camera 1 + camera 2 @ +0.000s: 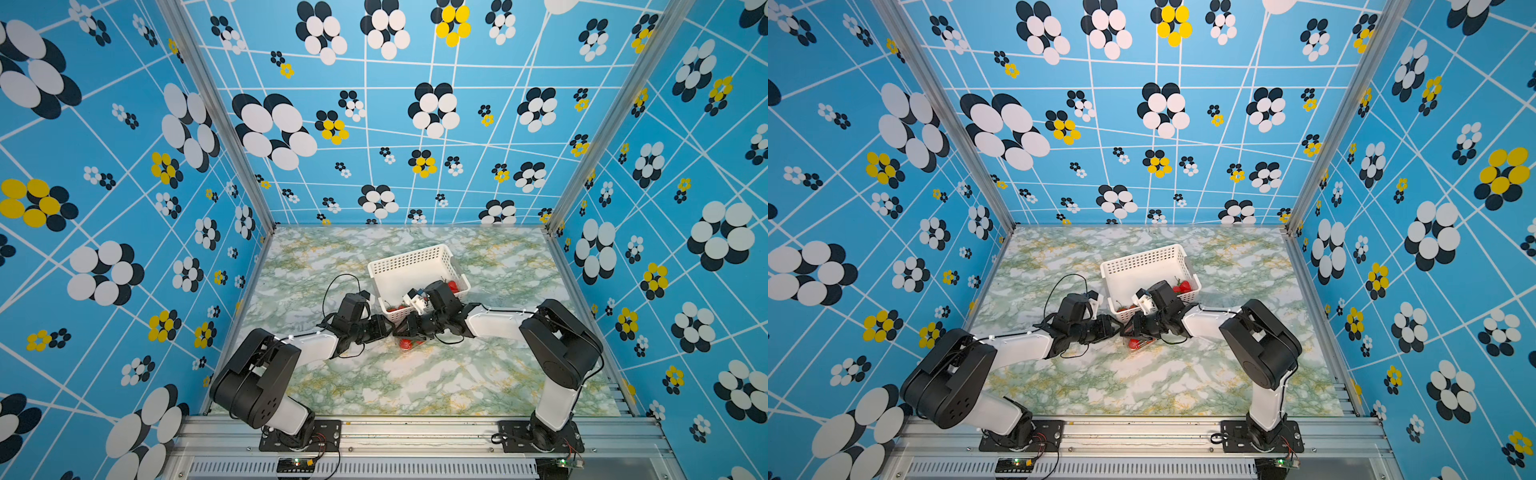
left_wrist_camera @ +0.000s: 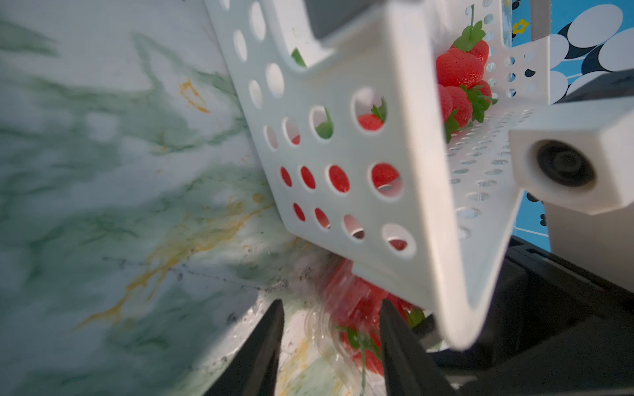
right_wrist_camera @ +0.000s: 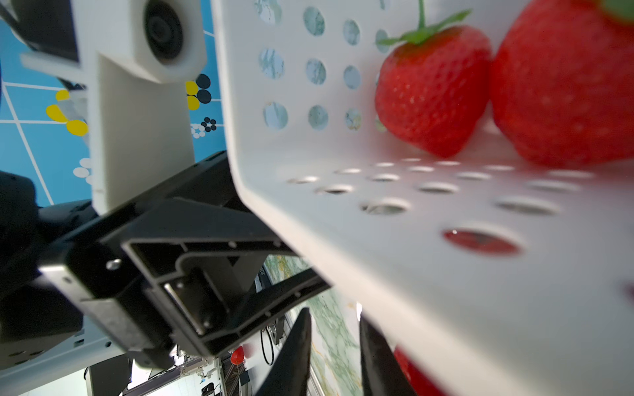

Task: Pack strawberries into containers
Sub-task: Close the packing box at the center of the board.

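Both arms reach to mid-desk (image 1: 415, 382) & meet nearly tip to tip at the near corner of the white perforated basket (image 1: 415, 259). In the basket: strawberries (image 1: 452, 286), a small heap in its right corner and a few more at the near corner, red showing thru the wall holes in L wrist view. One clear container (image 1: 409, 344) lies on the desk just in front of that corner, partly under the two wrists, w/ red strawberries + green caps inside it. It shows in both top views, mostly hidden by the arms. In L wrist view the basket corner overlaps the container; touching or not, can't tell.

L tool (image 2: 331, 303): released. Fingers (image 2: 271, 343) are apart, w/ the container's clear rim in the gap btwn them. One finger stands off the plastic, the other overlaps it. Not clamping.

R tool (image 3: 334, 315): part shut. Fingers apart, only bare desk btwn them, nothing gripped. A red strawberry shows just beside one finger, below the basket's edge. Two big ones sit inside the basket, close to the R wrist cam.
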Controlling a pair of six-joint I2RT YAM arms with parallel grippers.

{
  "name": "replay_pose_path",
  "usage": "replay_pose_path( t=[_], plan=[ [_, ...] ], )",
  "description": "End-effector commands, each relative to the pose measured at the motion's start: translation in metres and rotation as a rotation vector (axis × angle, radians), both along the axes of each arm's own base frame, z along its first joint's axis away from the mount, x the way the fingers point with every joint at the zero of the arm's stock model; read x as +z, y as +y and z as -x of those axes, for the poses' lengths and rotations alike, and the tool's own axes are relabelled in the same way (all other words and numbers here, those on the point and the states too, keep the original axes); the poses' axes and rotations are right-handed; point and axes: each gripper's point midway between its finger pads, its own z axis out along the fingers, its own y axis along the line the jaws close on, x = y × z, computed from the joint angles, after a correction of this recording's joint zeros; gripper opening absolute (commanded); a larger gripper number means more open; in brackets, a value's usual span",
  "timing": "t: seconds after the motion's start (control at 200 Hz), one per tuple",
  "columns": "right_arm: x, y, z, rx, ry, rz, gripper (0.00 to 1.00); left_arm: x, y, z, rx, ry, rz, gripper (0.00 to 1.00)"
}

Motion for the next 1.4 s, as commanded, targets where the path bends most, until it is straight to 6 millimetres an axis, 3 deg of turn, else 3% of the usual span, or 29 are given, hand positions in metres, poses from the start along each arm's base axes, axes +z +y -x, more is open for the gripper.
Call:
replay_pose_path(
  t=[0.0, 0.24, 0.44, 0.844, 1.104, 1.394],
  plan=[
    [-0.008, -0.011, 0.003, -0.021, 0.021, 0.035, 0.27, -0.003, -0.004, 0.004, -0.014, 0.011, 0.016, 0.45],
    [-0.008, -0.011, 0.003, -0.022, 0.021, 0.034, 0.26, -0.011, -0.008, 0.007, -0.022, 0.023, 0.014, 0.44],
    [-0.008, -0.013, 0.001, -0.028, 0.021, 0.036, 0.25, -0.014, -0.012, 0.007, -0.029, 0.036, 0.019, 0.27],
    [-0.005, -0.014, 0.000, -0.031, 0.015, 0.033, 0.25, -0.015, -0.011, 0.008, -0.031, 0.036, 0.016, 0.17],
    [0.008, -0.020, -0.006, -0.032, -0.016, 0.034, 0.30, -0.003, 0.000, 0.006, 0.003, 0.005, -0.028, 0.56],
    [0.019, -0.032, -0.011, -0.047, -0.046, 0.035, 0.35, 0.003, 0.003, 0.008, 0.007, -0.004, -0.022, 0.57]
  ],
)
